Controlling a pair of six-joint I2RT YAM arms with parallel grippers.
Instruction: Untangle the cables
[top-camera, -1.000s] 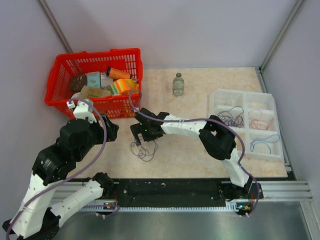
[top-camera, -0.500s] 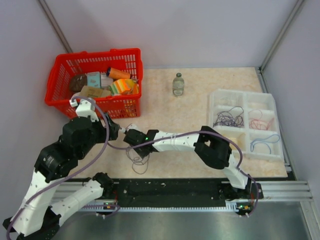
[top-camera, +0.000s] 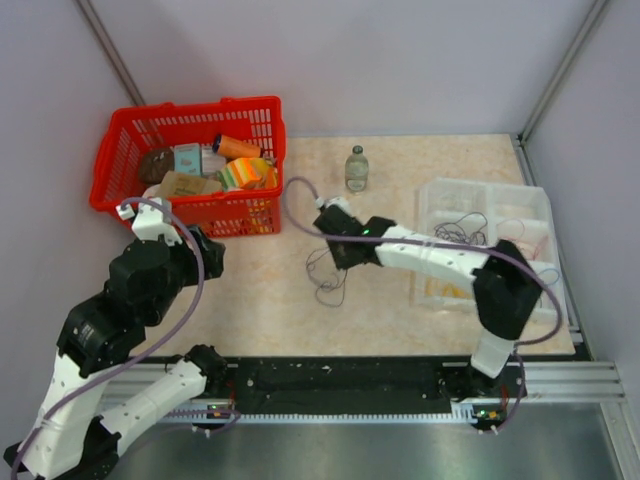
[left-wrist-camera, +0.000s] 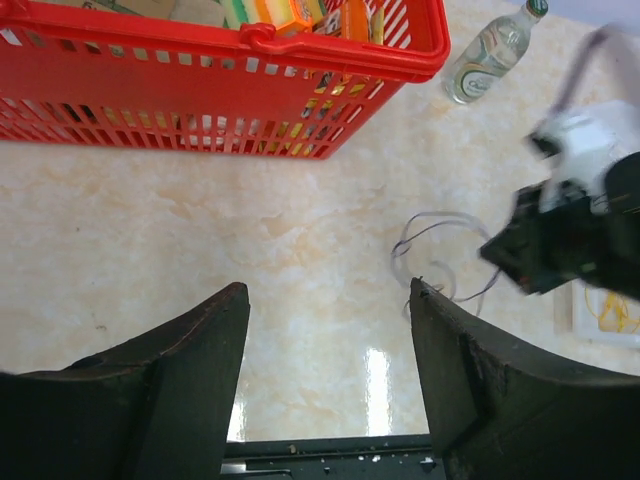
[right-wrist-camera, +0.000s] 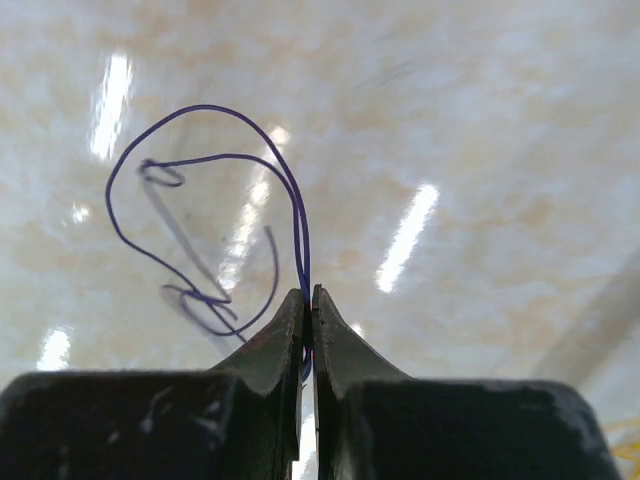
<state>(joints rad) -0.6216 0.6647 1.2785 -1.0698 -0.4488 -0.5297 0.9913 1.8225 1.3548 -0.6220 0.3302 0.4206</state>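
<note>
The right gripper (right-wrist-camera: 308, 296) is pinched closed on a dark purple cable (right-wrist-camera: 304, 250), its loops hanging over the middle of the table (top-camera: 380, 320); the left gripper (left-wrist-camera: 327, 300) stands open near the left edge; more cables (top-camera: 458, 235) lie in the tray (top-camera: 540, 200) at the right edge.

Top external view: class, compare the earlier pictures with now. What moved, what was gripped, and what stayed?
The right gripper closed on the purple cable and carried it right, toward the tray. The left gripper drew slightly left, staying open. The basket and bottle stayed put, as did the tray.
</note>
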